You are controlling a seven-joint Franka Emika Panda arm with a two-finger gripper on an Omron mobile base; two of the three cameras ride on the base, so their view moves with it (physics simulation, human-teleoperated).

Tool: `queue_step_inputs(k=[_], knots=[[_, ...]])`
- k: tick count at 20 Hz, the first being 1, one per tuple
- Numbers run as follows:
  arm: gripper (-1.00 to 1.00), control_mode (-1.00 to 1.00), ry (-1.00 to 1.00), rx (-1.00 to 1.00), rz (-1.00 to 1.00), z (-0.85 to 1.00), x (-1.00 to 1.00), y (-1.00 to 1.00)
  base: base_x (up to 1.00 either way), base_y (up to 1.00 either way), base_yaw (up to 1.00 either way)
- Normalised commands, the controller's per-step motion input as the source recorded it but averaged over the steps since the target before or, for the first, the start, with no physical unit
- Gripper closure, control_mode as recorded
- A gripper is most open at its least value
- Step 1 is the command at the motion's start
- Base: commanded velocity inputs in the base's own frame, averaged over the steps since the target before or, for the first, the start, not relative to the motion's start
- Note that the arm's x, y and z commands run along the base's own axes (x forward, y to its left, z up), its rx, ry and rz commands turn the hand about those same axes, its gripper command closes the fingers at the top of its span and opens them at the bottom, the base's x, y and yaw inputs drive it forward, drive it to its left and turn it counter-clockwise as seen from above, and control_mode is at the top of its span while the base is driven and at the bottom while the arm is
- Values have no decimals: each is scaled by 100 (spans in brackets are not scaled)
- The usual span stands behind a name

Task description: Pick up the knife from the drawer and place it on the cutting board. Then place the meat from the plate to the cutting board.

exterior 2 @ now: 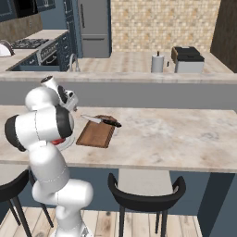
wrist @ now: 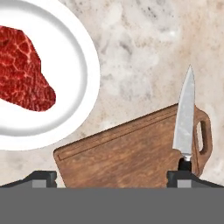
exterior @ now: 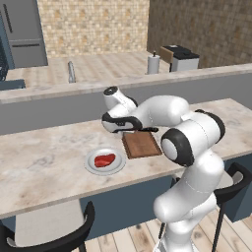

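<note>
The knife (wrist: pixel 185 114) lies across the handle end of the cutting board (wrist: pixel 122 157), its silver tip reaching past the board's edge over the counter. From the right base the knife (exterior 2: pixel 100 120) rests on the far end of the board (exterior 2: pixel 96 134). The meat (wrist: pixel 22 70) sits on the plate (wrist: pixel 83 65), and to the left of the board (exterior: pixel 141 144) the meat (exterior: pixel 104 160) rests on the plate (exterior: pixel 93 169). My gripper (wrist: pixel 112 180) is open and holds nothing. It hovers over the counter between plate and board, and the hand (exterior: pixel 120 127) is above the board's far left corner. The drawer is out of view.
A raised grey ledge (exterior: pixel 59 93) runs behind the marble counter (exterior: pixel 44 162). Beyond it stand a paper towel roll (exterior: pixel 153 64) and a toaster (exterior: pixel 183 58). Dark stools (exterior 2: pixel 146 192) stand at the counter's front edge on either side of my base.
</note>
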Motion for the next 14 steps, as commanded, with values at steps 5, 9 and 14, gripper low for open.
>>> queue_step_inputs(k=[5, 9, 14], knots=[[-100, -100, 4, 0, 0, -19, -4, 0, 0, 0, 0], [-100, -100, 4, 0, 1, -15, -9, 8, 0, 0, 0], [-100, -100, 0, 0, 2, -23, -14, 13, 0, 0, 0]])
